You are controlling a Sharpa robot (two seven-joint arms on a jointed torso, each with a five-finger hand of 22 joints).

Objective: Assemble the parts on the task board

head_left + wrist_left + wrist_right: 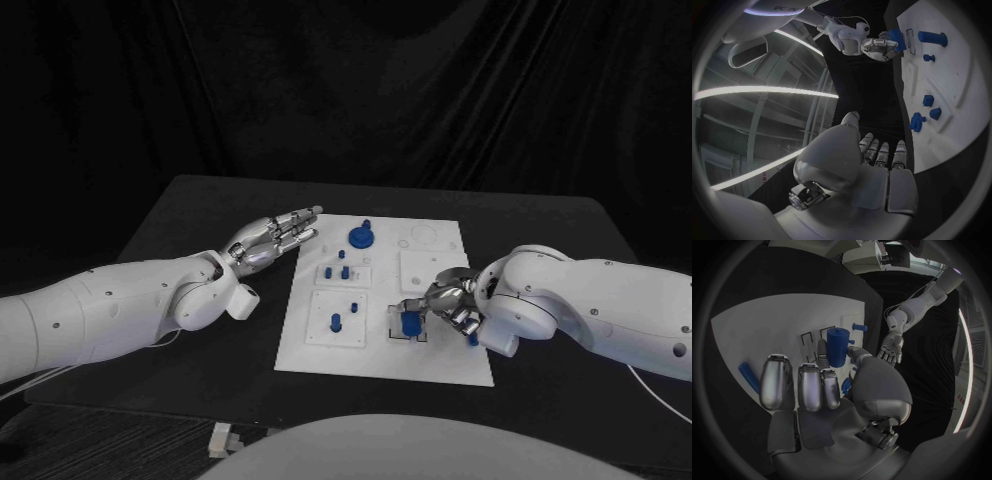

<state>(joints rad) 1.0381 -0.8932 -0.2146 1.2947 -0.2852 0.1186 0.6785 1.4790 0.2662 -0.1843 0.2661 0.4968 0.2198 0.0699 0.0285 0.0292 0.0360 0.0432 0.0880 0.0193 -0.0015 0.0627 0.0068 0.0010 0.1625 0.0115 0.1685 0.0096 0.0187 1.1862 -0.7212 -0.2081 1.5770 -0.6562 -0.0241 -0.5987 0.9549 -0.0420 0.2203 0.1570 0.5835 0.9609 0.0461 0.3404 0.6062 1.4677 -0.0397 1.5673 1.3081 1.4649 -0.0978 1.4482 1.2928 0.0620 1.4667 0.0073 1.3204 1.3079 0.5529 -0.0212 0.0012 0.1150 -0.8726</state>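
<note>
Head view: board (433,345) is lying mid-table (188,200), long side running away from the robot. Left hand (270,241) is hovering just off the board's far-left edge, fingers straight and close together, holding nothing. Right hand (456,300) is sitting over the board's near-right area, fingers curling around a blue cylinder (410,323) that's held on its side at a black-outlined slot. Other blue parts are standing on the board: a knob (361,235) at the far end, small pegs (339,271) mid-board, two pegs on the near-left plate. Left wrist view: left hand (879,155) is floating beside the board (954,115), fingers extended side by side, empty; right hand (879,46) is showing far off at the cylinder (896,36). Right wrist view: right hand (826,390) is pinching the cylinder (837,346) between thumb and a finger, other fingers lying side by side over the board (761,330); a loose blue bar (749,376) is lying on the board beside them; left hand (892,346) is hanging past the board's edge.
</note>
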